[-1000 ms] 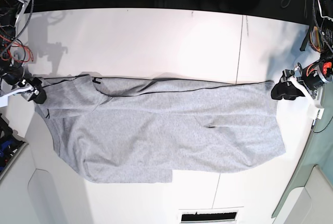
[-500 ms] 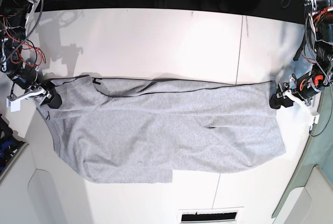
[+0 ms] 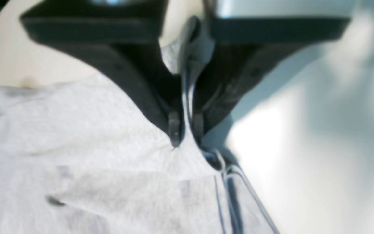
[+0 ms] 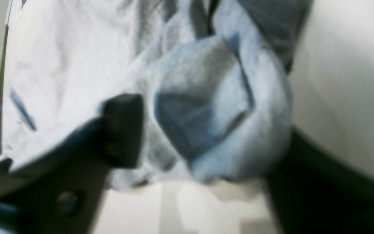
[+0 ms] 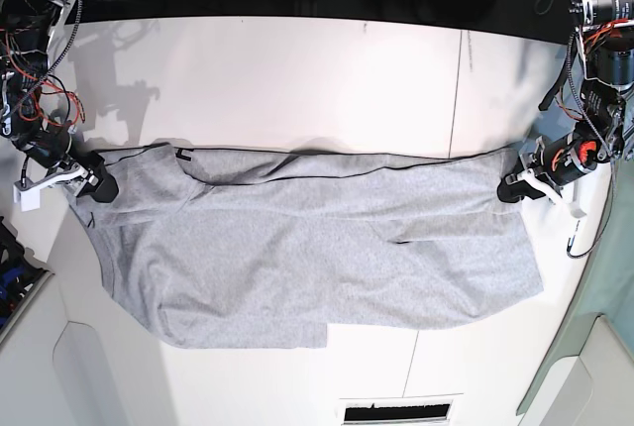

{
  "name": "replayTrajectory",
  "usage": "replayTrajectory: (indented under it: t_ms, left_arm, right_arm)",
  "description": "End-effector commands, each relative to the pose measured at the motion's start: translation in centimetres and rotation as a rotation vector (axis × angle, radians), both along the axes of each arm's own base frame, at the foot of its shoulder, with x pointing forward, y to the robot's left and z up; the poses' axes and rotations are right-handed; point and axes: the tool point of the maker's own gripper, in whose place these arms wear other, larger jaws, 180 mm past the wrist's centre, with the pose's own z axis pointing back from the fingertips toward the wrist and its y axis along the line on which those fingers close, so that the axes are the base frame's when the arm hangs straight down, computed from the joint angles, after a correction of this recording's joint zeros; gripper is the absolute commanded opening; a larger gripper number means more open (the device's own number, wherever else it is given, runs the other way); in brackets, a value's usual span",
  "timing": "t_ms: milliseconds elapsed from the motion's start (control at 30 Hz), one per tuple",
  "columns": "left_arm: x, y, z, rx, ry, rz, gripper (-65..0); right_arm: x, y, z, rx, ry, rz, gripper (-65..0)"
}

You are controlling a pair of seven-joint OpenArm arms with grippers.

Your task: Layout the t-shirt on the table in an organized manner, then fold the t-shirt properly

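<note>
t-shirt (image 5: 307,243): we see its long axis crosswise on the tabletop (image 5: 297,79).
left hand (image 3: 184,131): clamped on t-shirt's edge.
right hand (image 4: 203,136): apart, straddling bunched t-shirt.

Bright overhead light; wrist views blurred, perhaps motion.

Right-wrist view blurred; t-shirt (image 4: 203,107) bunch between jaws indistinct.
</note>
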Motion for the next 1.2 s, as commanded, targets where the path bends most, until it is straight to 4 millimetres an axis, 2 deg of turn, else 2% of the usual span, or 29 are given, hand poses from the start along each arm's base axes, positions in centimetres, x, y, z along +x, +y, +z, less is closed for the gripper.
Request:
replayTrajectory:
  t_ms: [0,67,100,300,400,700,867,1067,1167]
  left_arm:
    - [-0.7,0.6,0.0,0.018,0.044,-0.022,-65.0]
    - [-1.2,0.6,0.3,-0.014,0.053,-0.017,-65.0]
    - [-1.5,0.9,0.6,-0.020,0.046,-0.013,-65.0]
    - [-3.8,1.9,2.3,0.035,0.006,-0.073,-65.0]
    - [-5.0,1.8,2.7,0.067,0.004,-0.114,-65.0]
    - [-9.8,2.2,1.7,0.116,0.077,-0.179,-65.0]
    - [-12.3,1.1,2.1,0.144,0.095,-0.259,-65.0]
    - [-14.4,0.4,2.7,0.159,0.100,-0.302,-65.0]
    - [-14.7,0.6,2.7,0.160,0.103,-0.298,-65.0]
  right_arm:
    - [0.6,-1.0,1.0,-0.031,-0.017,0.008,-43.5]
    - [0.7,-1.2,1.6,-0.047,-0.022,0.022,-63.7]
    - [0.8,-1.2,1.9,-0.052,-0.020,0.032,-65.0]
    - [0.7,-2.8,4.5,-0.102,-0.052,0.039,-65.0]
    - [-0.4,-3.8,5.2,-0.147,-0.062,0.038,-65.0]
    - [-8.2,-5.2,4.2,-0.209,0.026,0.097,-65.0]
    - [-12.5,-5.8,4.1,-0.247,0.071,0.114,-65.0]
    - [-16.6,-7.1,4.4,-0.271,0.116,0.091,-65.0]
    - [-17.8,-7.6,4.3,-0.269,0.122,0.067,-65.0]
